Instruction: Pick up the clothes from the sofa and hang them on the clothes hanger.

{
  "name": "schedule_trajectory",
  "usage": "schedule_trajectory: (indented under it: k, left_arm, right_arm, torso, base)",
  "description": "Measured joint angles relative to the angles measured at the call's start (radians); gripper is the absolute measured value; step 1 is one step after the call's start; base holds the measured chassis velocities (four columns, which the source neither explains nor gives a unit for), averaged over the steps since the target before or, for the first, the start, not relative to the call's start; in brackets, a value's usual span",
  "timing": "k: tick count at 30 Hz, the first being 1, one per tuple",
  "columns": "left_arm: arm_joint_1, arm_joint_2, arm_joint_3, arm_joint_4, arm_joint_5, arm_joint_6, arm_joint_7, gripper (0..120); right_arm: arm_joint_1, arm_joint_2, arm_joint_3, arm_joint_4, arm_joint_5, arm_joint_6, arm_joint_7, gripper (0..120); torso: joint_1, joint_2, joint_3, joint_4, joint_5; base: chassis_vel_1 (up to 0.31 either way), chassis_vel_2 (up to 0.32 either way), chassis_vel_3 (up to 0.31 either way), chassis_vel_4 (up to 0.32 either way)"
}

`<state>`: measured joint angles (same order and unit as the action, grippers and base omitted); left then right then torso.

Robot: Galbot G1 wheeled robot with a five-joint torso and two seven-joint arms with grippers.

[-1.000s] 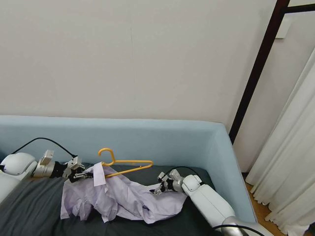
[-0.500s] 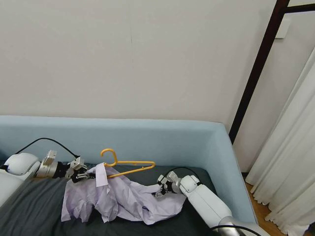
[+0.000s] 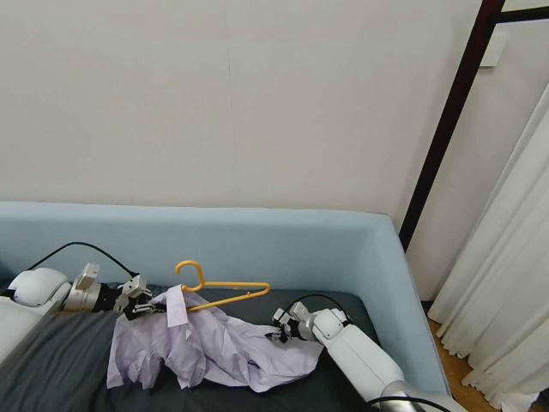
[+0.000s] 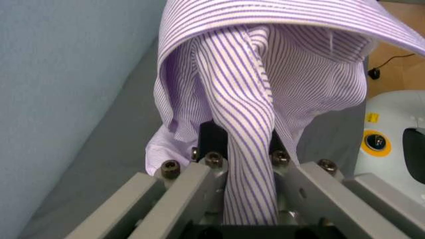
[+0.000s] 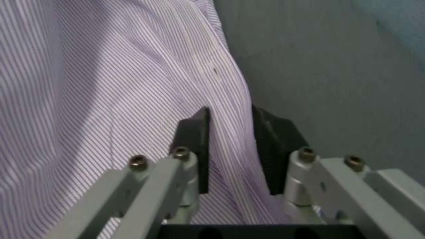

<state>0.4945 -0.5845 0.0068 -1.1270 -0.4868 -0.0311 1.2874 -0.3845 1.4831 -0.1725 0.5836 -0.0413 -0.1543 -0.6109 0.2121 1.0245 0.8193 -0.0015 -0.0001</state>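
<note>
Pick-up step: my left pincer (image 3: pixel 141 305), lower left of the frame, is clamped on, and my right pincer (image 3: pixel 280 330), lower centre, is still closing on, a fold of the striped shirt (image 3: pixel 206 348) crumpled on the sofa (image 3: pixel 360 249). A yellow hanger (image 3: pixel 225 287) rests at the shirt's upper edge. Next, I judge, my right arm draws its side of the shirt up towards the sofa's back while my left stays nearly still; the dark pole (image 3: pixel 446 129), upper right, stands well apart.

crumpled striped shirt (image 3: pixel 210 348) on sofa (image 3: pixel 283 245)

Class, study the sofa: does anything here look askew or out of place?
Yes: the yellow hanger sits tilted on the crumpled striped shirt, heaped on the sofa. The left tool pinches a fold of it and the right tool is still closing on another.
</note>
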Motion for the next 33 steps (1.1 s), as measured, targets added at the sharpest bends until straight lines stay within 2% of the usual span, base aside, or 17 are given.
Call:
schedule_trajectory:
  k: [1, 2, 6, 12, 15, 16, 17, 20, 21, 25, 33]
  left_arm:
    - [-0.001, 0.000, 0.000, 0.000, 0.000, 0.000, 0.001, 1]
    - [-0.001, 0.000, 0.000, 0.000, 0.000, 0.000, 0.001, 1]
    - [-0.004, 0.000, 0.000, 0.002, -0.001, 0.000, 0.004, 1]
    - [-0.007, 0.001, 0.000, 0.003, -0.004, -0.001, 0.008, 1]
    - [-0.013, 0.002, 0.001, 0.010, -0.016, -0.009, 0.009, 1]
    - [-0.015, 0.004, 0.002, 0.014, -0.036, -0.016, 0.012, 1]
    - [-0.015, 0.004, 0.002, 0.014, -0.036, -0.016, 0.012, 1]
    - [-0.013, 0.007, 0.002, 0.019, -0.060, -0.024, 0.043, 1]
    - [-0.013, 0.007, 0.002, 0.019, -0.060, -0.024, 0.043, 1]
    - [-0.008, 0.008, 0.001, 0.026, -0.071, -0.035, 0.110, 1]
    - [-0.030, 0.016, 0.004, 0.058, -0.042, -0.048, 0.157, 1]
  right_arm:
    - [0.000, -0.001, 0.000, 0.000, -0.004, 0.000, 0.004, 19]
    - [0.000, -0.001, 0.000, 0.000, -0.004, 0.000, 0.004, 19]
    - [0.000, -0.007, 0.000, 0.007, -0.015, 0.001, 0.010, 0]
    - [-0.010, -0.020, 0.008, 0.029, -0.020, 0.011, 0.010, 0]
    - [-0.028, -0.051, 0.023, 0.097, 0.015, 0.018, 0.010, 0]
    - [-0.041, -0.090, 0.026, 0.168, 0.079, 0.016, 0.017, 0]
    - [-0.041, -0.090, 0.026, 0.168, 0.079, 0.016, 0.017, 0]
    - [-0.051, -0.176, 0.027, 0.287, 0.217, 0.007, 0.031, 0]
    - [-0.051, -0.176, 0.027, 0.287, 0.217, 0.007, 0.031, 0]
    - [-0.044, -0.284, 0.040, 0.434, 0.417, 0.012, 0.035, 0]
    - [-0.041, -0.364, 0.079, 0.605, 0.605, 0.042, 0.033, 0]
  torso:
    - [0.000, 0.000, 0.000, 0.0000, 0.0000]
    - [0.000, 0.000, 0.000, 0.0000, 0.0000]
    - [0.000, 0.000, 0.000, -0.0001, 0.0000]
    - [0.000, 0.000, 0.000, 0.0001, 0.0000]
    - [0.000, 0.000, 0.000, 0.0001, 0.0001]
    - [0.000, 0.000, 0.000, 0.0002, 0.0002]
    - [0.000, 0.000, 0.000, 0.0002, 0.0002]
    - [0.000, 0.000, 0.000, -0.0004, 0.0001]
    - [0.000, 0.000, 0.000, -0.0004, 0.0001]
    - [0.000, 0.000, 0.000, -0.0003, 0.0001]
    - [0.000, 0.000, 0.000, 0.0003, 0.0001]
  base:
    - [0.000, 0.000, 0.000, 0.000]
    - [0.000, 0.000, 0.000, 0.000]
    - [0.000, 0.000, 0.000, 0.000]
    - [0.000, 0.000, 0.000, 0.000]
    - [0.000, 0.000, 0.000, 0.000]
    - [0.000, 0.000, 0.000, 0.000]
    - [0.000, 0.000, 0.000, 0.000]
    - [0.000, 0.000, 0.000, 0.000]
    - [0.000, 0.000, 0.000, 0.000]
    - [0.000, 0.000, 0.000, 0.000]
    - [0.000, 0.000, 0.000, 0.000]
